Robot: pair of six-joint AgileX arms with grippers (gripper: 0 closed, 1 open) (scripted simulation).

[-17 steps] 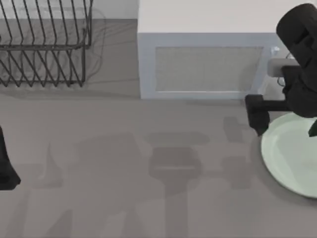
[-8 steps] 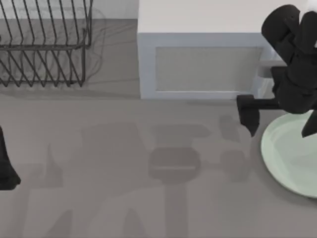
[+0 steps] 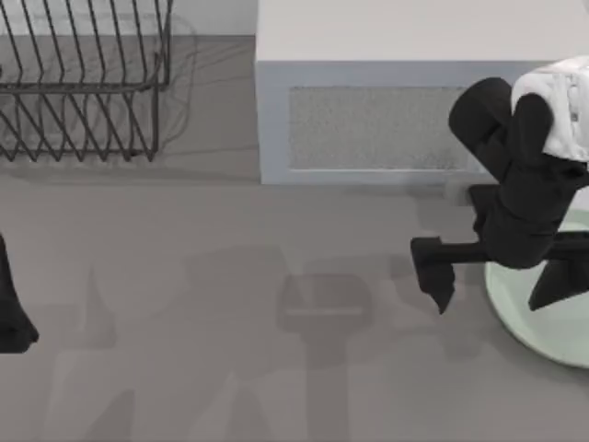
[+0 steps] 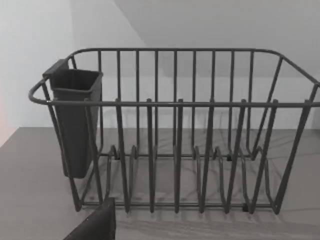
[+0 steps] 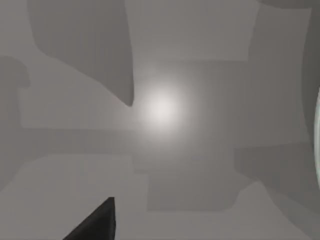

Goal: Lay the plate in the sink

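Near the desk's right edge, in front of the microwave [image 3: 386, 120], the right gripper [image 3: 497, 276] hangs with its fingers spread wide and holding nothing, one finger over the plate [image 3: 543, 318] lying flat there, the other beyond its left rim, while the left arm [image 3: 11, 308] sits parked at the left edge.

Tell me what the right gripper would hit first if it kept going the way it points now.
Probably the bare table. The right gripper hangs open at the plate's left edge, and its wrist view looks at grey tabletop, with the plate's rim at one edge. The plate lies off that line, though height is unclear.
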